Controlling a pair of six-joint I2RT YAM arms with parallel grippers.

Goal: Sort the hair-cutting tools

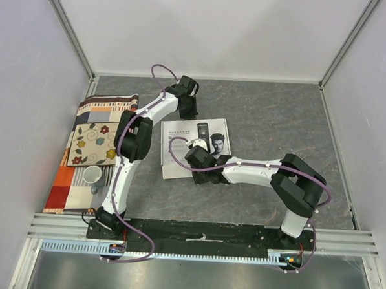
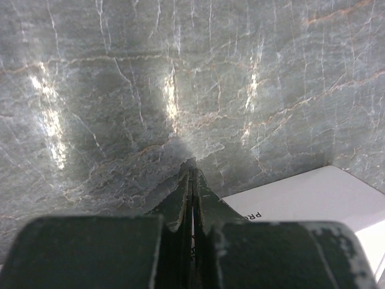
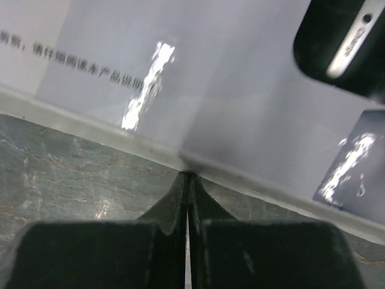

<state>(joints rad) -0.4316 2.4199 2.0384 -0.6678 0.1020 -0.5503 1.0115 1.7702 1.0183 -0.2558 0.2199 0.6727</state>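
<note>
- Since none of the views shows the hair-cutting tools themselves, they most likely lie inside the closed white box (image 1: 180, 140), which lies flat near the middle of the grey stone-patterned table (image 1: 272, 116).
- At the table's left edge lies a patchwork cloth (image 1: 89, 145), well apart from both arms' tips.
- The box comes next in size. Its glossy lid carries a printed clipper (image 1: 202, 131) and a man's face. It looks like light, stiff card with a slick finish, so pads would probably slide on the flat top. The lid's edge or a corner looks like the better place to take hold.
- The left gripper (image 2: 191, 168) hangs low over bare table just beyond the box's far side, with a corner of the box beside it. Its fingers are pressed together with nothing between them.
- The right gripper (image 3: 187, 179) is at the box's near edge, its tip touching or almost touching the rim. It too is fully closed and carries nothing. To grip the lid it would first have to open.
- A clipper like the printed one would likely be the heaviest piece: rigid, smooth-bodied and best pinched across the middle of the handle, away from the blade head. Any smaller accessories would probably be light and easy to knock aside.
- A white cup (image 1: 92, 174) stands upright on the cloth's near part.
- Just beside the cup is a tiny object (image 1: 95, 188), too small to identify.
</note>
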